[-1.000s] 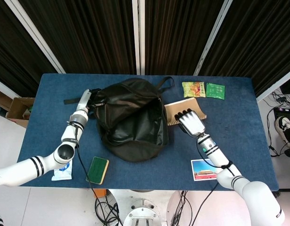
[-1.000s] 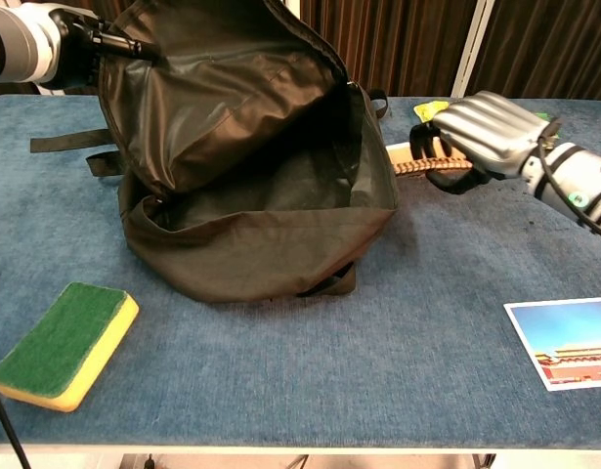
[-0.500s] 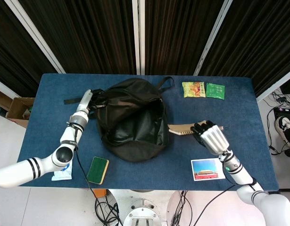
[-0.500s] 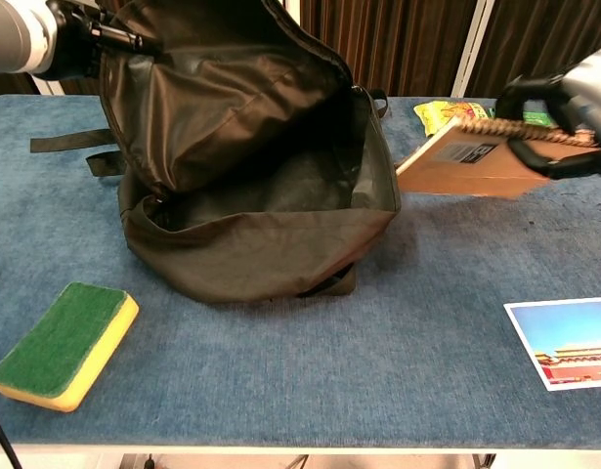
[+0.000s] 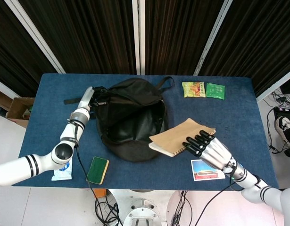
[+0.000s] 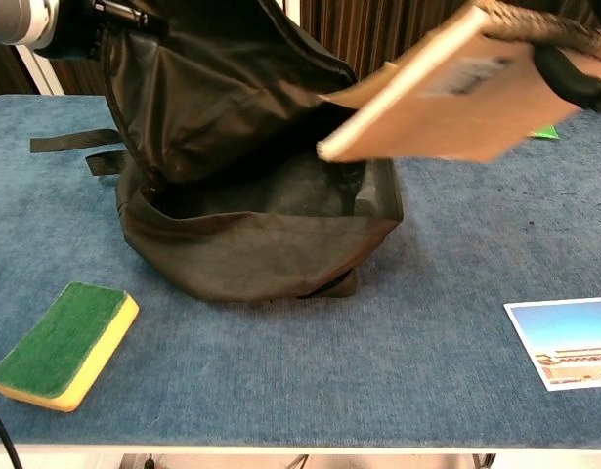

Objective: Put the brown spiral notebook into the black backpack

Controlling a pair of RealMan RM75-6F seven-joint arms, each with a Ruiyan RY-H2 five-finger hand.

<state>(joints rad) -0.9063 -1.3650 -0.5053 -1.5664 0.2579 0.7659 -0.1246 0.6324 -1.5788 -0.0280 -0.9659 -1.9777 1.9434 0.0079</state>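
We are carrying the brown spiral notebook [image 5: 181,136], clasped in our right hand [image 5: 211,149], to the right of the black backpack [image 5: 130,117] mouth (left hand [image 5: 89,95] gripping its far-left rim open), next lowering it inside.

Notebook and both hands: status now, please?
Right hand holds notebook to the right of backpack opening. Left hand holds backpack top up. Nothing blocks.

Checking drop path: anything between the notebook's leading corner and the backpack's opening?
Nothing: in the chest view the notebook corner hangs over the backpack opening.
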